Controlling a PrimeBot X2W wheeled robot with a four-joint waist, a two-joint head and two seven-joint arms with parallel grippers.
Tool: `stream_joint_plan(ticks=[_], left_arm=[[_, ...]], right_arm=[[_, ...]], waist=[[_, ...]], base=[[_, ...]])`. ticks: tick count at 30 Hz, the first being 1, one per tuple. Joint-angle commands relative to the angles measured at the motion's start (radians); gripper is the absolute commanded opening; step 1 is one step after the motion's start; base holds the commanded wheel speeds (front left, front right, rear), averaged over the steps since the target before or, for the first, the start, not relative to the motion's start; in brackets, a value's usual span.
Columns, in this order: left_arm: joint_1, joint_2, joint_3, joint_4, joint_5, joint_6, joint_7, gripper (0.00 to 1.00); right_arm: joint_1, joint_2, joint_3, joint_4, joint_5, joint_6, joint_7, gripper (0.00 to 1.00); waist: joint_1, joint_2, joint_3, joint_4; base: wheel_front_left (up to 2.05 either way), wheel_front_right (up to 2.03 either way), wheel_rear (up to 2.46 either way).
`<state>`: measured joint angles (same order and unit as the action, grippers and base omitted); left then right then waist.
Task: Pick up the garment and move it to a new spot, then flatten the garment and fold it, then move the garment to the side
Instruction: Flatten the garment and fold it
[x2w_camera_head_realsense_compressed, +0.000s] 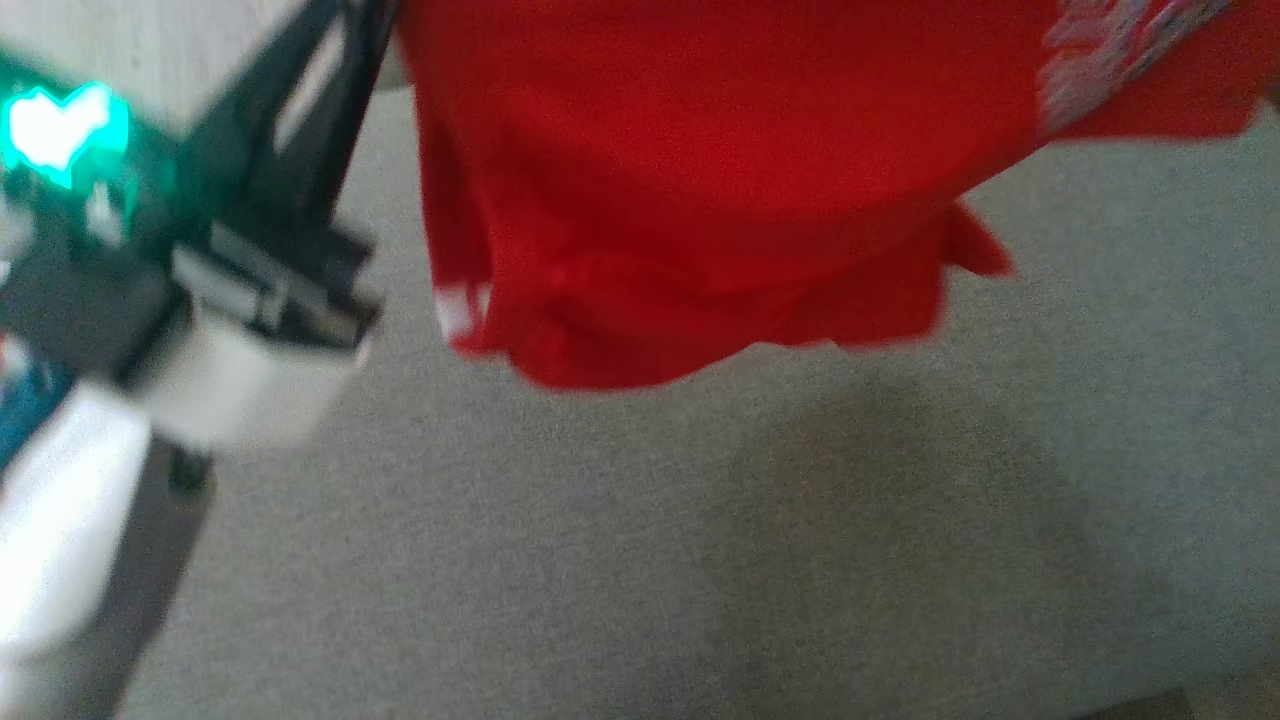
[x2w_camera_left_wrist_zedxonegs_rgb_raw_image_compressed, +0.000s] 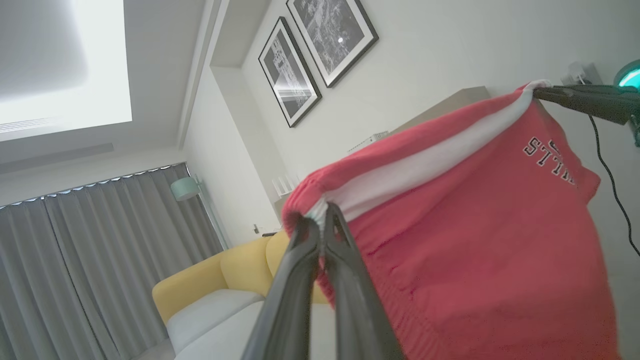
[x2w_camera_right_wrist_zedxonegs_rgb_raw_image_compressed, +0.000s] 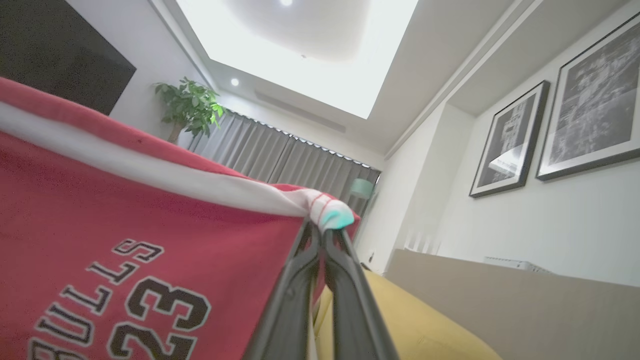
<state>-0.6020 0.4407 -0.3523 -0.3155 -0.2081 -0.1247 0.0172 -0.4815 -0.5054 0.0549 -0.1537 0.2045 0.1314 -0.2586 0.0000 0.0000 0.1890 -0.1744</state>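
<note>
Currently left gripper (x2w_camera_left_wrist_zedxonegs_rgb_raw_image_compressed: 320, 222) and right gripper (x2w_camera_right_wrist_zedxonegs_rgb_raw_image_compressed: 320, 232) fingers clamp the red Bulls shorts (x2w_camera_left_wrist_zedxonegs_rgb_raw_image_compressed: 475, 240) aloft; placing, flattening, folding remain.

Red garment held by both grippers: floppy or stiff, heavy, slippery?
Likely floppy: the red garment sags between the left gripper and right gripper, its lower hem bunched. Probably light: two fingertip pinches on the white band carry it. Textured knit looks unlikely to slip, though it may crumple when set down.

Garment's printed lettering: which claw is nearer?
Right. The right claw pinches the white band near the lettering; the left claw grips that band at the far end of the garment.
</note>
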Motion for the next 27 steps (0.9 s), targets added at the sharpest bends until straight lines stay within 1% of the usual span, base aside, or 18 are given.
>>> stream_joint_plan(ticks=[1, 4, 7, 9, 12, 14, 16, 19, 23, 26, 27], left_arm=[[-0.107, 0.036, 0.023, 0.001, -0.013, -0.004, 0.012, 0.0], [-0.303, 0.035, -0.072, 0.105, -0.032, -0.005, 0.021, 0.0], [-0.491, 0.018, -0.159, 0.24, -0.034, -0.006, -0.015, 0.0], [-0.604, -0.005, -0.201, 0.34, -0.019, -0.006, -0.056, 0.0], [-0.729, -0.055, -0.215, 0.48, 0.002, -0.006, -0.145, 0.0], [-0.775, -0.083, -0.212, 0.551, 0.008, -0.004, -0.203, 0.0], [-0.785, -0.104, -0.217, 0.602, 0.005, -0.003, -0.237, 0.0], [-0.739, -0.119, -0.247, 0.642, 0.001, -0.004, -0.264, 0.0], [-0.588, -0.122, -0.291, 0.653, -0.009, -0.004, -0.277, 0.0], [-0.435, -0.122, -0.306, 0.614, -0.024, 0.002, -0.278, 0.0], [-0.435, -0.122, -0.306, 0.614, -0.024, 0.002, -0.278, 0.0]], right_arm=[[-0.051, -0.039, 0.005, 0.003, 0.013, -0.001, -0.003, 0.0], [-0.182, -0.097, 0.04, 0.087, 0.037, -0.001, -0.003, 0.0], [-0.318, -0.123, 0.072, 0.174, 0.075, -0.001, -0.003, 0.0], [-0.404, -0.132, 0.074, 0.223, 0.089, -0.001, -0.003, 0.0], [-0.505, -0.139, 0.061, 0.266, 0.07, -0.001, -0.003, 0.0], [-0.541, -0.135, 0.049, 0.27, 0.06, -0.001, -0.003, 0.0], [-0.547, -0.127, 0.035, 0.261, 0.049, -0.001, -0.003, 0.0], [-0.482, -0.116, 0.024, 0.231, 0.035, -0.001, -0.003, 0.0], [-0.319, -0.091, 0.014, 0.201, 0.026, -0.001, -0.003, 0.0], [-0.175, -0.065, 0.003, 0.187, 0.033, -0.001, -0.003, 0.0], [-0.175, -0.065, 0.003, 0.187, 0.033, -0.001, -0.003, 0.0]], waist=[[0.0, 0.0, 0.052, 0.008], [0.0, 0.0, 0.118, 0.023], [0.0, 0.0, 0.184, 0.035], [0.0, 0.0, 0.227, 0.045], [0.0, 0.0, 0.273, 0.056], [0.0, 0.0, 0.295, 0.061], [0.0, 0.0, 0.307, 0.066], [0.0, 0.0, 0.311, 0.077], [0.0, 0.0, 0.298, 0.089], [0.0, 0.0, 0.282, 0.091], [0.0, 0.0, 0.282, 0.091]], base=[[0.0, 0.0, 0.0], [0.0, 0.0, 0.0], [0.0, 0.0, 0.0], [0.0, 0.0, 0.0], [0.0, 0.0, 0.0], [0.0, 0.0, 0.0], [0.0, 0.0, 0.0], [0.0, 0.0, 0.0], [0.0, 0.0, 0.0], [0.0, 0.0, 0.0], [0.0, 0.0, 0.0]])
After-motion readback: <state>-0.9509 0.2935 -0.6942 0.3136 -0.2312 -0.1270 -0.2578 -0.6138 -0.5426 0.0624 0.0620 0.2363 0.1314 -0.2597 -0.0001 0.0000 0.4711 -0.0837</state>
